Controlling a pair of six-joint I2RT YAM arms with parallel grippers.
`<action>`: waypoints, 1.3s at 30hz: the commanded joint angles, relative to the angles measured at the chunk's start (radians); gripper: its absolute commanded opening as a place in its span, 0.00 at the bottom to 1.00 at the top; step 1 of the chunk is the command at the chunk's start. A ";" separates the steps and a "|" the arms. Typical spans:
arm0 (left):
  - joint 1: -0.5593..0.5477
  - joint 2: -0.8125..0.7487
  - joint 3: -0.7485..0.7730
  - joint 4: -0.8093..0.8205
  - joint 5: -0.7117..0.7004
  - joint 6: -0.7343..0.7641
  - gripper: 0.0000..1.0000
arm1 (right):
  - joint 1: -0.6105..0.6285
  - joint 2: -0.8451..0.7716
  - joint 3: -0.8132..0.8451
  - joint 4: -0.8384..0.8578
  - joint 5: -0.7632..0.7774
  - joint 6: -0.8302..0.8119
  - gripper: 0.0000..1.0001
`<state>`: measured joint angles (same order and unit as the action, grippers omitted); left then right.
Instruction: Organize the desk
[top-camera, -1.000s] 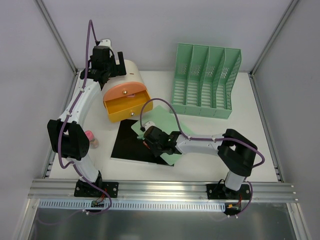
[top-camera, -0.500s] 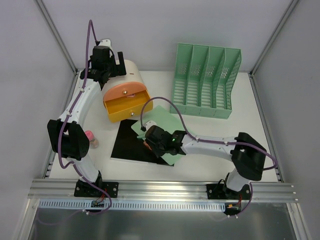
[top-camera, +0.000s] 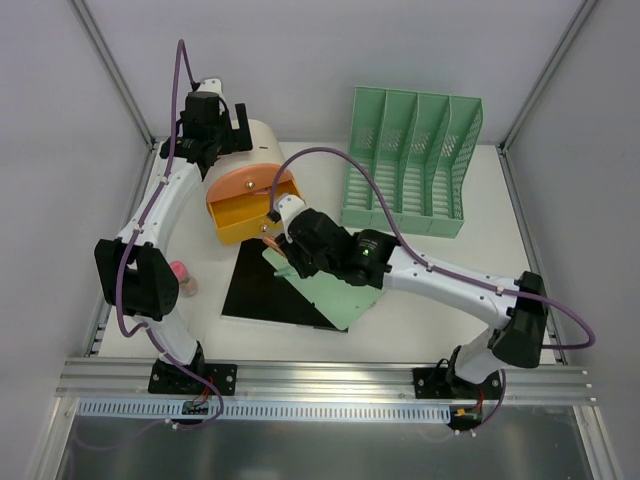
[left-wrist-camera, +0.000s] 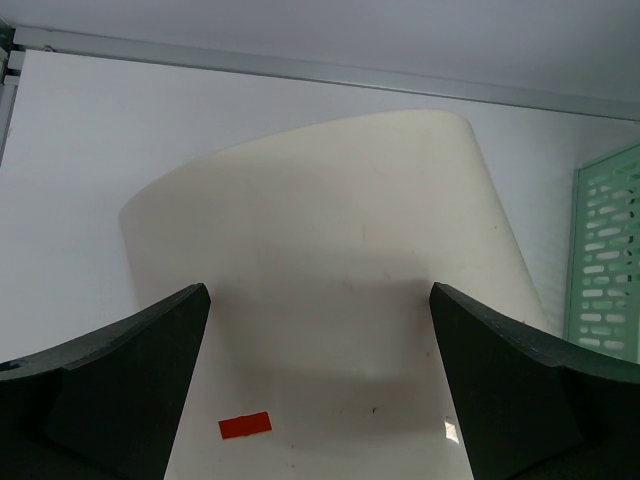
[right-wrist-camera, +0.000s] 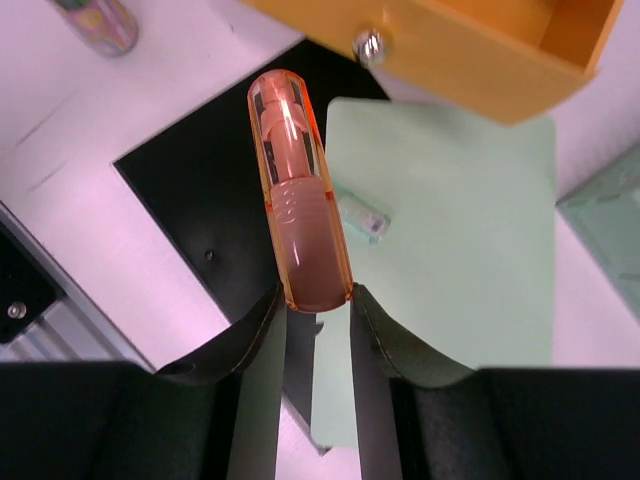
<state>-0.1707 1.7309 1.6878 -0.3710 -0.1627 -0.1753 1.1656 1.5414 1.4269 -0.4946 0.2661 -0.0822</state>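
Observation:
The white desk (top-camera: 420, 328) holds a cream drawer unit (top-camera: 262, 145) with its yellow-orange drawer (top-camera: 245, 222) pulled open. My right gripper (top-camera: 280, 238) is shut on an orange translucent pen (right-wrist-camera: 295, 190) and holds it above the black sheet (top-camera: 262, 290) and pale green sheet (top-camera: 335, 288), just in front of the drawer (right-wrist-camera: 470, 50). In the right wrist view the gripper (right-wrist-camera: 315, 298) pinches the pen's near end. My left gripper (top-camera: 222, 128) is open over the top of the cream unit (left-wrist-camera: 330, 220), its fingers (left-wrist-camera: 130, 350) apart on either side.
A mint green file rack (top-camera: 410, 165) stands at the back right. A small pink cylinder (top-camera: 183, 276) lies by the left arm; it also shows in the right wrist view (right-wrist-camera: 95, 20). A small clear piece (right-wrist-camera: 362, 215) lies on the green sheet.
My right arm has stretched out and carried the orange pen up and away from the sheets toward the open drawer. The left arm has not moved.

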 joint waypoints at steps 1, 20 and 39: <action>0.004 0.022 -0.019 -0.077 -0.003 0.013 0.95 | -0.007 0.072 0.167 -0.057 0.029 -0.152 0.17; 0.002 0.050 0.006 -0.088 0.006 0.010 0.95 | -0.164 0.427 0.784 -0.328 -0.334 -0.447 0.22; 0.002 0.039 0.007 -0.091 0.006 0.011 0.95 | -0.167 0.557 0.785 -0.111 -0.205 -0.436 0.23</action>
<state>-0.1703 1.7428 1.6993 -0.3710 -0.1585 -0.1753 1.0035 2.1078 2.1670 -0.6823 0.0124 -0.5098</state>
